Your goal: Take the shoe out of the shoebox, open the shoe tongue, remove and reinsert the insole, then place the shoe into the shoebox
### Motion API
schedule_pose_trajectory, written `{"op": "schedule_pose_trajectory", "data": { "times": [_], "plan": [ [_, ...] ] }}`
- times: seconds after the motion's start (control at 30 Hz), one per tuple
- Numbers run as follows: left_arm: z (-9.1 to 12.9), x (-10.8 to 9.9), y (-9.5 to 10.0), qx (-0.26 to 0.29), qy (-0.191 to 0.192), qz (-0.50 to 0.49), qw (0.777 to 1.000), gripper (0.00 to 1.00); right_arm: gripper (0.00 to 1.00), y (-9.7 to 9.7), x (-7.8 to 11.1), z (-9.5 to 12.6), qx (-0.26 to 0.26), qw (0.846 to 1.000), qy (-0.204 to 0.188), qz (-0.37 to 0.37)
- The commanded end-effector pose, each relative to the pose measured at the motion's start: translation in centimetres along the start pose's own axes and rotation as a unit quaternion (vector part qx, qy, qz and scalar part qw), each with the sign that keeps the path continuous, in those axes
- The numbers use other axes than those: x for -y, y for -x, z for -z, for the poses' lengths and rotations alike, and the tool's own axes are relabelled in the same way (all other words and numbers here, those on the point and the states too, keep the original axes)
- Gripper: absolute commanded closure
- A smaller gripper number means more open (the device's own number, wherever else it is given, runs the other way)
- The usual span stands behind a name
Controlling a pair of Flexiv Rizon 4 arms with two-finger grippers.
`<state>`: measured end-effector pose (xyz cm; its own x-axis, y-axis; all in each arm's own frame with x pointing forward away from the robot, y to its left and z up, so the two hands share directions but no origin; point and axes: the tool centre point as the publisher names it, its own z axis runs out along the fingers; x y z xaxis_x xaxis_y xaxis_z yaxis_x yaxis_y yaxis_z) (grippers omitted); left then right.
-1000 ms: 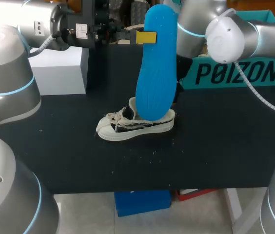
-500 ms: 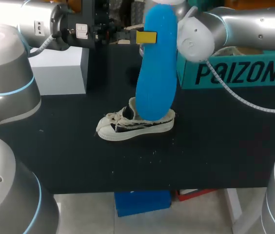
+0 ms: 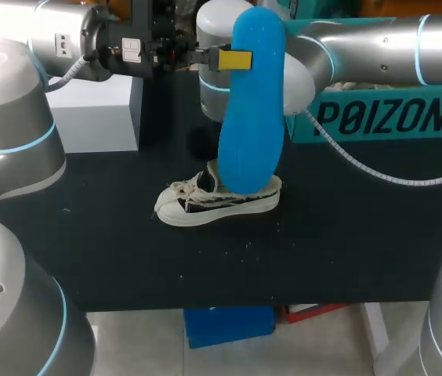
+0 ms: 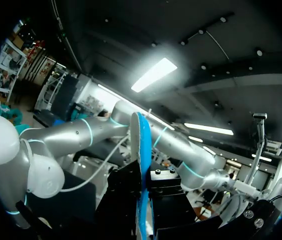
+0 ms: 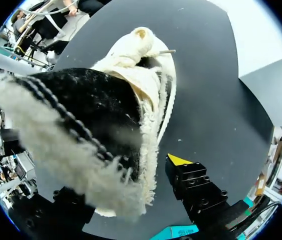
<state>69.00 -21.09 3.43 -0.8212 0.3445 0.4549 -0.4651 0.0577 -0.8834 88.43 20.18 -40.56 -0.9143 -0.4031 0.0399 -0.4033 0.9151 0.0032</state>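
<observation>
Our left gripper [image 3: 235, 59] is closed on the upper end of the blue insole [image 3: 251, 110] and holds it upright over the middle of the black table [image 3: 346, 235]. In the left wrist view we see the insole edge-on, pressed between the two black fingers. Its lower end is high above the shoe and only covers the heel opening in the head view. The shoe lies on its sole with the toe to the left and the heel to the right. The teal shoebox [image 3: 378, 117] stands at the far right, well apart from the shoe.

In the last second the insole, the shoe and the left gripper do not move. What changes is the right arm [image 3: 362, 43]: its big joint swings from the right side towards the left and is now behind the insole. In the right wrist view the right gripper [image 5: 131, 190] is very close at the frayed heel collar of the shoe. It is open there; whether it is closing, we cannot tell.

We judge that the insole is already out and the reinserting step is starting. The right arm probably comes to steady the heel, so that the left arm can push the insole down. If the shoe is not held, it may slide or tip.
</observation>
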Motion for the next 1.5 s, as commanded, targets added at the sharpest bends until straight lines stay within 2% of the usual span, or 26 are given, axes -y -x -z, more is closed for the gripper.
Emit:
{"op": "schedule_pose_trajectory", "data": {
  "times": [0.03, 0.07, 1.07, 1.13, 1.2, 1.33, 1.4, 1.5],
  "plan": [
    [-0.1, -0.1, 0.0, 0.001, 0.000, 0.000, 1.000, 1.00, 0.85, 0.1, 0.3, -0.9, 0.009, 1.000, -0.006, -0.009],
    [-0.1, -0.1, 0.0, 0.001, 0.000, 0.000, 1.000, 1.00, 1.00, 0.1, 0.3, -0.9, 0.007, 1.000, -0.006, -0.008],
    [-0.1, -0.1, 0.0, 0.001, 0.000, 0.000, 1.000, 1.00, 1.00, 0.1, 0.4, -0.9, 0.007, 1.000, -0.007, -0.008],
    [-0.1, -0.1, 0.0, 0.001, 0.000, 0.000, 1.000, 1.00, 1.00, -0.1, 0.8, -0.8, -0.006, 0.999, -0.037, -0.017],
    [-0.1, -0.1, 0.0, 0.001, 0.000, 0.000, 1.000, 1.00, 1.00, -0.2, 1.5, 0.7, -0.008, 0.997, -0.055, -0.045],
    [-0.1, -0.1, 0.0, 0.001, 0.000, 0.000, 1.000, 1.00, 1.00, -1.0, 3.0, 4.7, -0.013, 0.988, -0.049, -0.143],
    [-0.1, -0.1, 0.0, 0.001, 0.000, 0.000, 1.000, 1.00, 1.00, -1.4, 3.8, 6.5, -0.011, 0.980, -0.035, -0.198],
    [-0.1, -0.1, 0.0, 0.001, 0.000, 0.000, 1.000, 1.00, 1.00, -2.0, 5.0, 8.4, 0.006, 0.953, -0.031, -0.301]
  ]
}}
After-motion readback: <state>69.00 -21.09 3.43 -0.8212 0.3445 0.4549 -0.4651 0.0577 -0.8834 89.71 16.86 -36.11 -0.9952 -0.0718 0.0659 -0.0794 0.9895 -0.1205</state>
